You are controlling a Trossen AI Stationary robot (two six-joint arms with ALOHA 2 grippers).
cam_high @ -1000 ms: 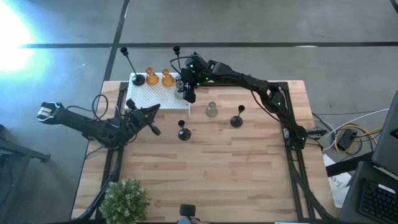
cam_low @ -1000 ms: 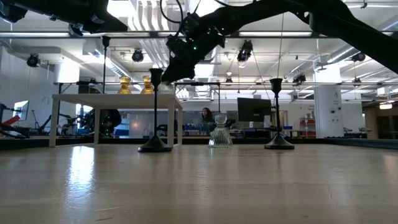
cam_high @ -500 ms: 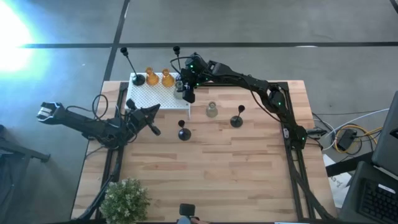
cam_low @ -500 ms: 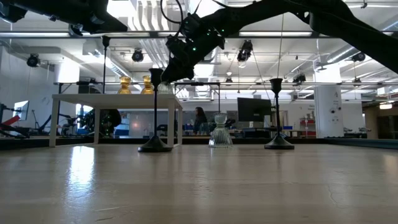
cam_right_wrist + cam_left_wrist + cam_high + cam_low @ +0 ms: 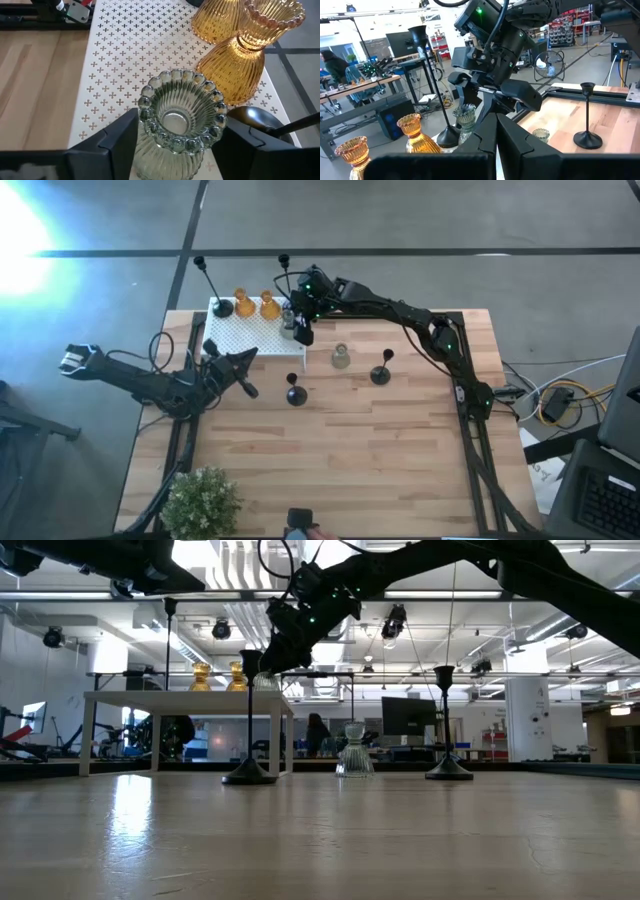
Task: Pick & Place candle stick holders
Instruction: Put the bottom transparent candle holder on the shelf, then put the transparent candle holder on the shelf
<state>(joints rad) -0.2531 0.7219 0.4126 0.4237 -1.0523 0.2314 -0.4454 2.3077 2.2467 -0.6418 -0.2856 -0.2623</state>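
High: right gripper (image 5: 297, 328) over white box (image 5: 240, 340); two amber holders (image 5: 255, 304) and black ones on it. Green holder (image 5: 341, 357) and two black ones on table.
Low: box stands like a small table, ambers on top.
Left wrist: left gripper (image 5: 495, 135) closed, empty.
Right wrist: ribbed, beaded-rim green holder (image 5: 180, 125) upright on box between fingers (image 5: 117, 137), which stand open just beside it.
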